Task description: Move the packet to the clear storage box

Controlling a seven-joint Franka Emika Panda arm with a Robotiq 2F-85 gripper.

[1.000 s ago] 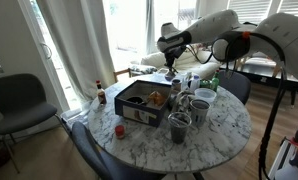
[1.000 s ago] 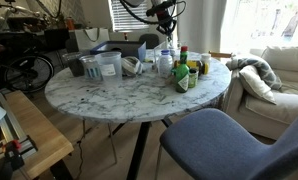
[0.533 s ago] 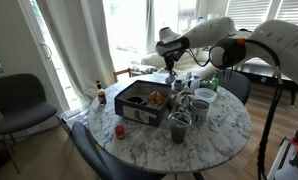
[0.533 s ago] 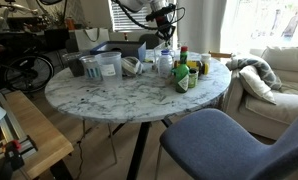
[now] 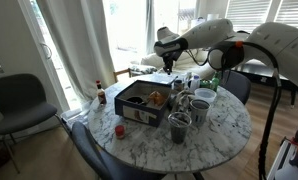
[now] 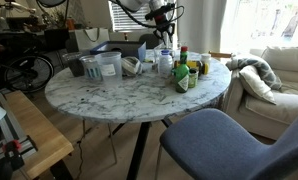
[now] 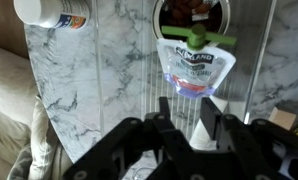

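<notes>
My claw [image 7: 189, 125] is opening near the near end of the packet [image 7: 197, 65], and the claw hangs clear above the marble table [image 7: 109, 80]. In the wrist view the packet's long axis runs from 6 o'clock at my fingers to 12 o'clock, with its green screw cap pointing to 12. It is a flat pouch with a pale body, a dark label band under the cap and a blue-and-red lower part. The stretch nearest my fingers shows as a purple end.

Just past the cap at 12 o'clock is a dark round container [image 7: 194, 12] with something red inside. A white bottle [image 7: 49, 10] with an orange label lies at 10 o'clock.

In an exterior view my claw [image 5: 169, 62] is raised above the bottles (the packet is too small to make out there). The dark blue storage box [image 5: 139, 115] sits on the table at 7 o'clock from it, already holding a few items. Grey cups [image 5: 179, 127] stand beside the box at 5 o'clock from my claw.
</notes>
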